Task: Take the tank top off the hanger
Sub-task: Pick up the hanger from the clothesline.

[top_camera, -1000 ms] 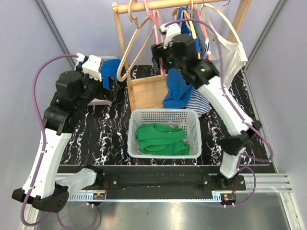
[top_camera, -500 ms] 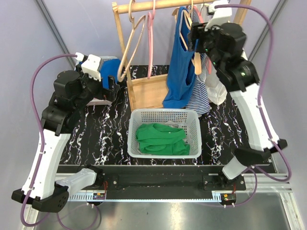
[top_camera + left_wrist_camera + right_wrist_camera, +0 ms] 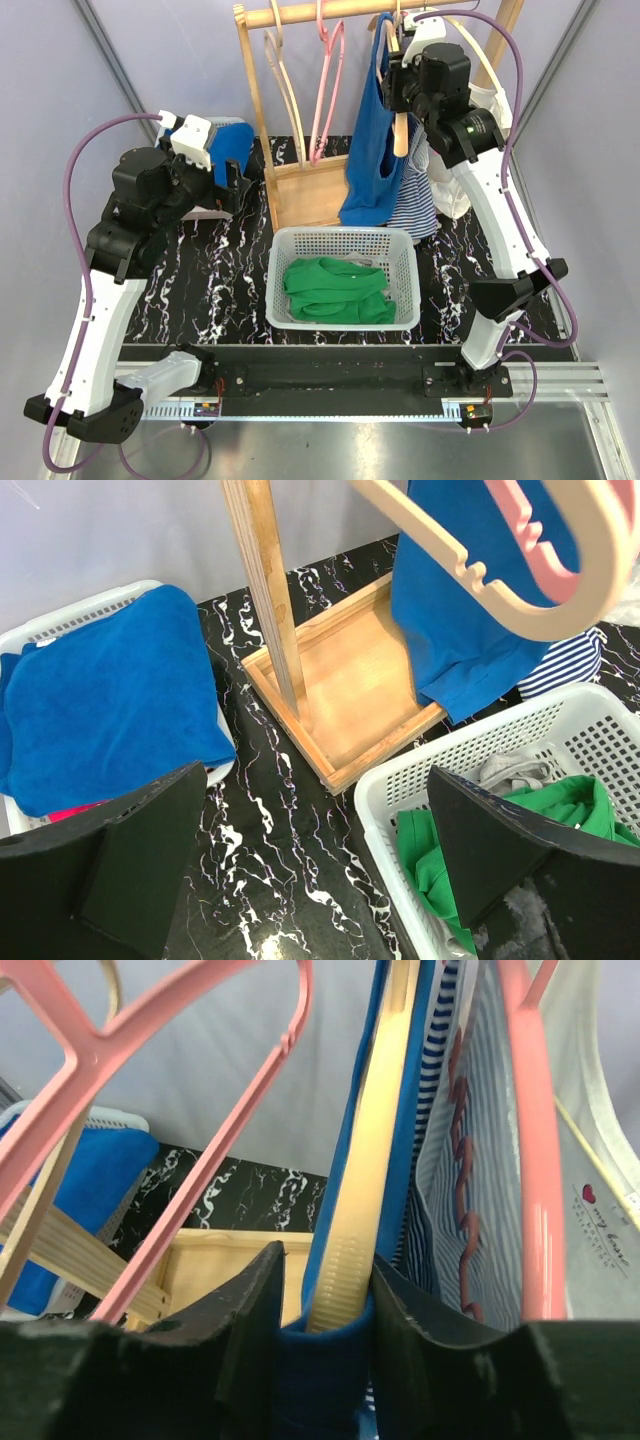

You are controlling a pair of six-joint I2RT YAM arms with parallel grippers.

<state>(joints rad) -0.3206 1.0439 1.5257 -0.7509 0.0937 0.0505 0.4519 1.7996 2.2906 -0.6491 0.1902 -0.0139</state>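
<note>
A blue tank top (image 3: 370, 165) hangs on a cream hanger (image 3: 402, 132) from the wooden rail at the top. My right gripper (image 3: 400, 98) is up at the top's shoulder. In the right wrist view its jaws (image 3: 325, 1335) are shut on the blue strap (image 3: 322, 1375) with the cream hanger arm (image 3: 365, 1180) inside it. My left gripper (image 3: 232, 185) is open and empty, high over the black table, left of the rack; its fingers (image 3: 500, 850) frame the table in the left wrist view.
A white basket (image 3: 340, 238) with green garments (image 3: 335, 290) stands below the rack. The wooden rack post (image 3: 255, 90) and base tray (image 3: 310, 190) stand behind it. Empty pink hangers (image 3: 325, 80), a striped top (image 3: 415, 205) and a white top (image 3: 482, 120) hang alongside. A blue towel (image 3: 100, 700) lies in a basket at left.
My right gripper swung right along the rail from the empty hangers, then settled onto the blue tank top's shoulder. The empty hangers have swung. The left arm has not moved.
</note>
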